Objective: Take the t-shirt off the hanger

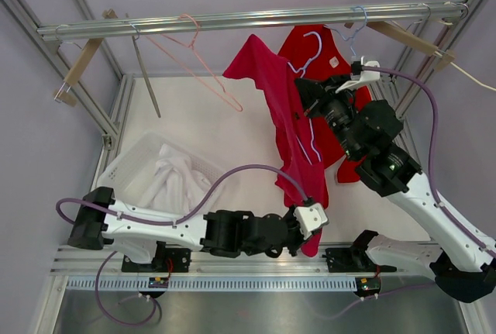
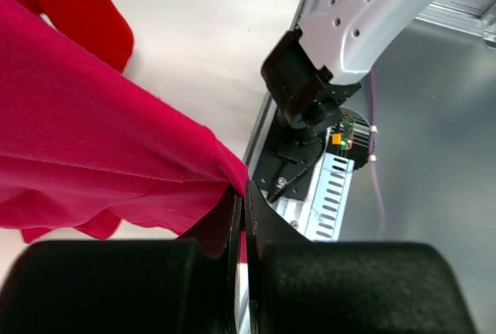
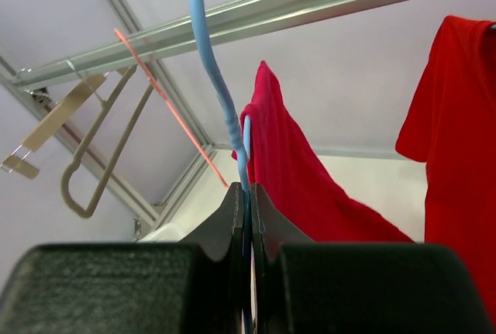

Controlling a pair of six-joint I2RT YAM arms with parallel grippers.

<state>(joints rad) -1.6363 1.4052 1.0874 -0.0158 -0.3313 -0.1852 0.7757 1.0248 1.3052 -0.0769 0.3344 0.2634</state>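
Left gripper (image 2: pixel 244 194) pinched shut on the hem of the red t-shirt (image 1: pixel 283 109) to draw it downward, right gripper (image 3: pixel 248 191) clamped on the blue hanger (image 3: pixel 226 117) to steady it under the rail (image 1: pixel 248 20); shirt seemingly part-draped there.

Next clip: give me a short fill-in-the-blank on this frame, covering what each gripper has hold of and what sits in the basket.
1. The left gripper is shut on the hem of the ___ t-shirt.
2. The right gripper is pinching the ___ hanger.
3. The basket on the table holds ___ cloth.

Missing words: red; blue; white.
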